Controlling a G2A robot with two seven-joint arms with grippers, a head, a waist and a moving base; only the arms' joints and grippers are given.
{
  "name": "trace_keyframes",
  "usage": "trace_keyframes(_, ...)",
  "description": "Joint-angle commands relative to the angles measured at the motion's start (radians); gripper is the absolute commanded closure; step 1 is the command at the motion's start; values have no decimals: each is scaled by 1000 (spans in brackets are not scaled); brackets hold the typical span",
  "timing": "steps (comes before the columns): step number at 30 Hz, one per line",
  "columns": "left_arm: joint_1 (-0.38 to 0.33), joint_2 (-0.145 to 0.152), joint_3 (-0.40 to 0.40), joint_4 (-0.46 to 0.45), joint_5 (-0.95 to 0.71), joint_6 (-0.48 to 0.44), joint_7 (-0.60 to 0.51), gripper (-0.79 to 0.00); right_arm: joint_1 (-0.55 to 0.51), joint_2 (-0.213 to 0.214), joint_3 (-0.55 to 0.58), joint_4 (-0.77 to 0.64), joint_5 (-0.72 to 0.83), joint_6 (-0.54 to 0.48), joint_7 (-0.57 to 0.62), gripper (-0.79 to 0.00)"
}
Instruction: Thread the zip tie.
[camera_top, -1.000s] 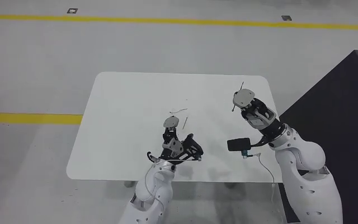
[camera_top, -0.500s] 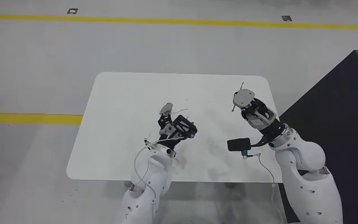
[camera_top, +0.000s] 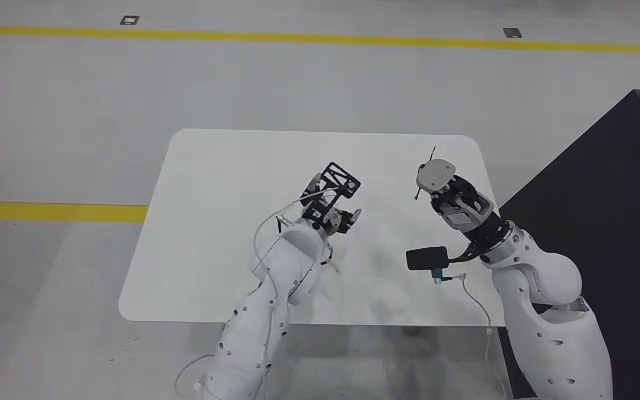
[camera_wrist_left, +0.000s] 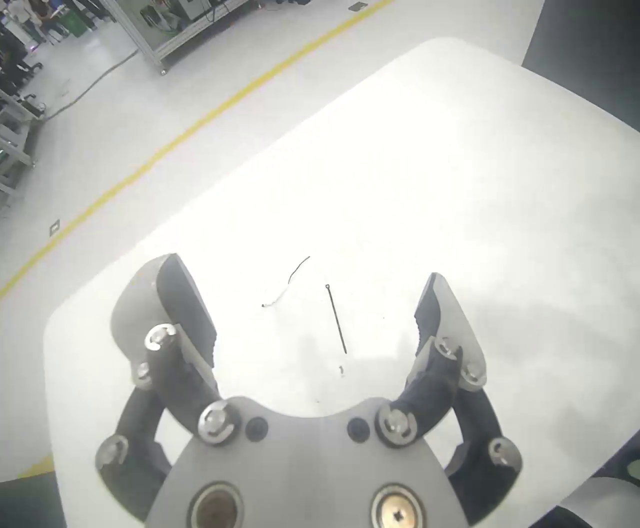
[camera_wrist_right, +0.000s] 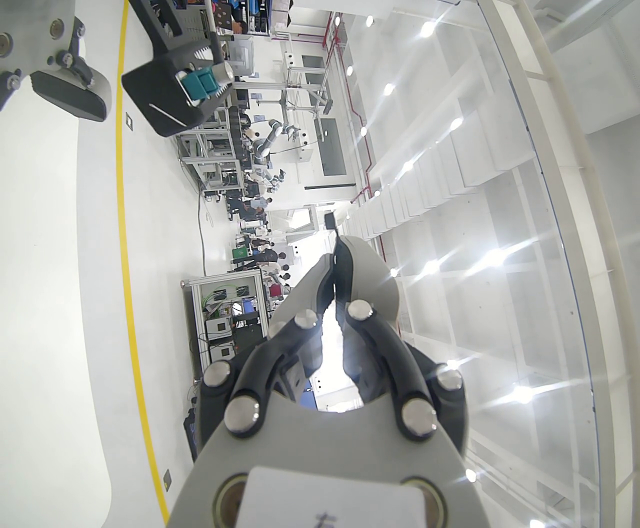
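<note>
My left claw (camera_wrist_left: 302, 274) gapes open; the tie (camera_wrist_left: 336, 320) lies just ahead, pointing away (right claw (camera_wrist_right: 336, 247) pinches a second tie (camera_wrist_right: 330, 220)).

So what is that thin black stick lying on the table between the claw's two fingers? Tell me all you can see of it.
It is a zip tie: a thin, straight black strip, plastic by its look, with a tiny head at one end and a plain tail. It lies flat and unthreaded on the white table, under the open left gripper, which does not touch it. A thin curved strand lies beside it, apart.
</note>
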Motion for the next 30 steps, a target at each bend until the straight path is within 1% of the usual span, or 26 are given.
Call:
trace_keyframes(1, 0, 0, 0, 0, -1, 0, -1, -785, 0, 0, 0, 0, 0, 0, 0, 0)
trace_keyframes(2, 3, 0, 1, 5, -4, -2, -3, -785, 0, 0, 0, 0, 0, 0, 0, 0)
trace_keyframes(3, 9, -1, 2, 18, -22, -6, -34, -785, 0, 0, 0, 0, 0, 0, 0, 0)
trace_keyframes(5, -6, -6, 21, 18, -43, 0, -113, -785, 0, 0, 0, 0, 0, 0, 0, 0)
trace_keyframes(9, -67, -26, 87, 33, -67, 42, -330, -785, 0, 0, 0, 0, 0, 0, 0, 0)
trace_keyframes(12, -103, -41, 122, 47, -125, 68, -422, -785, 0, 0, 0, 0, 0, 0, 0, 0)
trace_keyframes(14, -132, -50, 130, 70, -165, 97, -474, -785, 0, 0, 0, 0, 0, 0, 0, 0)
trace_keyframes(16, -170, -58, 122, 108, -200, 137, -489, -785, 0, 0, 0, 0, 0, 0, 0, 0)
trace_keyframes(18, -199, -64, 100, 140, -224, 199, -467, -785, 0, 0, 0, 0, 0, 0, 0, 0)
trace_keyframes(25, -199, -64, 100, 140, -224, 199, -467, -785, 0, 0, 0, 0, 0, 0, 0, 0)
trace_keyframes(27, -184, -64, 86, 146, -274, 190, -448, -785, 0, 0, 0, 0, 0, 0, 0, 0)
trace_keyframes(30, -204, -67, 66, 183, -307, 234, -504, -785, 0, 0, 0, 0, 0, 0, 0, 0)
